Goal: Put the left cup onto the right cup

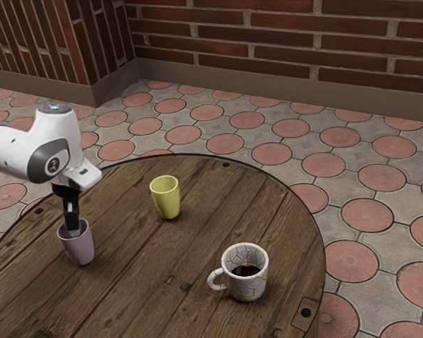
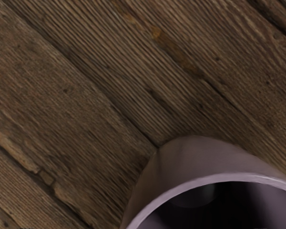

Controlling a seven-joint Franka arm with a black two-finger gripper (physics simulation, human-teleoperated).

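Gripper (image 1: 72,222) at the purple cup (image 1: 78,244)

The black gripper reaches down into the purple cup's mouth; clamped or loose, I cannot tell. That cup stands upright on the wooden table (image 1: 176,296), at the exterior view's left. The yellow-green cup (image 1: 165,196) stands well apart to its right, with a cracked white mug (image 1: 244,273) beyond

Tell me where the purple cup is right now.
The purple cup stands upright on the wooden table at the exterior view's left, right under the gripper, with the yellow-green cup its nearest neighbour, farther back and toward that view's right.
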